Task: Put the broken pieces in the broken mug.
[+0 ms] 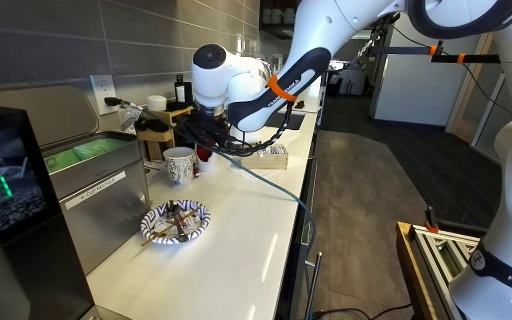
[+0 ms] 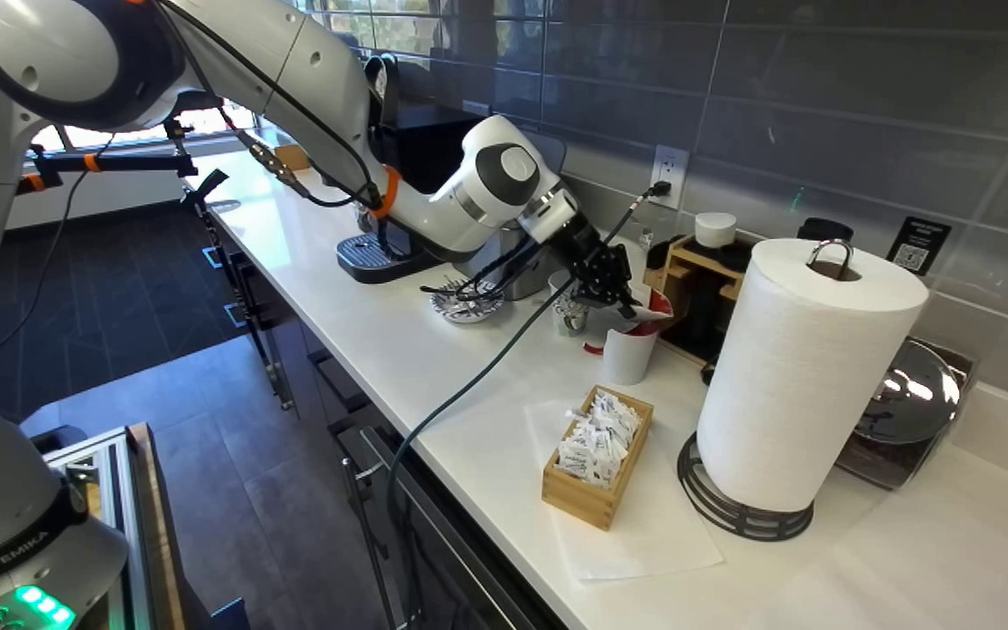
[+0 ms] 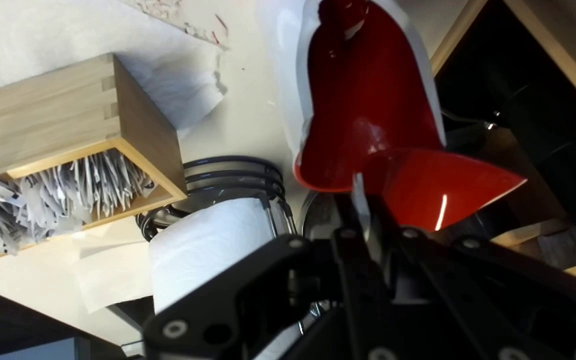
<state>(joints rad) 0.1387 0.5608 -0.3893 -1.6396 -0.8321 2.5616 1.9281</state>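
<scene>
The broken mug [image 2: 629,359], white outside and glossy red inside, stands upright on the counter with a jagged rim. It also shows in an exterior view [image 1: 207,164] and the wrist view [image 3: 368,110]. My gripper [image 2: 626,306] is over the mug's opening, pointing down at a slant. In the wrist view its fingers [image 3: 361,212] are shut on a thin pale broken piece [image 3: 360,192], seen edge-on. A red shard [image 2: 593,348] lies on the counter beside the mug. Tiny red slivers [image 3: 221,22] lie on the counter too. Dark shapes inside the mug are unclear.
A paper cup [image 2: 569,317] and a patterned bowl [image 1: 147,222] stand near. A wooden packet box [image 2: 581,503], a paper towel roll [image 2: 806,376] and a wooden rack [image 2: 688,293] are around the mug. A teal cord [image 2: 478,376] crosses the counter.
</scene>
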